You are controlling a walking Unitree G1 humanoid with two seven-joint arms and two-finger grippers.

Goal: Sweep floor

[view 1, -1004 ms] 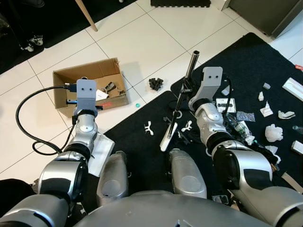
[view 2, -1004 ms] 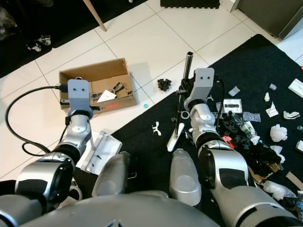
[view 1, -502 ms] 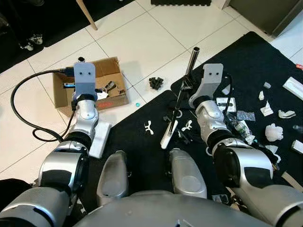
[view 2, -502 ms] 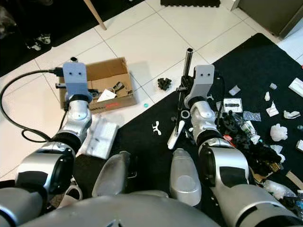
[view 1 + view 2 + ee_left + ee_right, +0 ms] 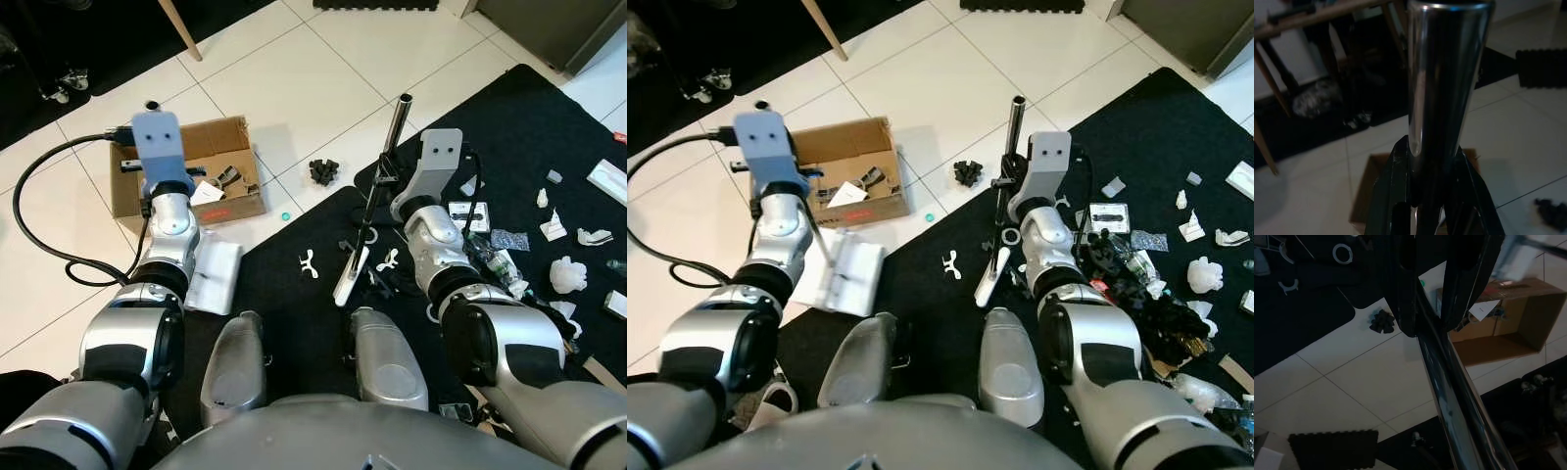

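the right gripper [image 5: 1435, 308] is clamped narrow around a dark metal broom handle [image 5: 397, 127], whose pole runs between its two black fingers [image 5: 1405, 293] and past them over the white tile floor [image 5: 294, 69]. below that gripper the pole slants down to a white brush head [image 5: 346, 279] lying on the black rug [image 5: 509, 127]. just beyond the gripper, on the tile, sits a small black clump of debris [image 5: 322, 172], and a tiny green bit [image 5: 284, 216] lies farther toward the left arm. white scraps [image 5: 309, 264] lie on the rug close beside the brush head, and a scatter of paper and plastic litter [image 5: 563, 274] spreads over the rug on the right arm's outer side.

the left gripper [image 5: 1430, 196] grips a shiny metal tube [image 5: 1444, 78] that stands up between its fingers, closed tight on it. in the head views this tube leads down to a white dustpan [image 5: 216, 279] lying flat on the tile beside the left forearm. just past the left gripper is an open cardboard box [image 5: 230, 147] holding a few scraps. a black cable [image 5: 39, 245] loops from the left wrist across the tile.
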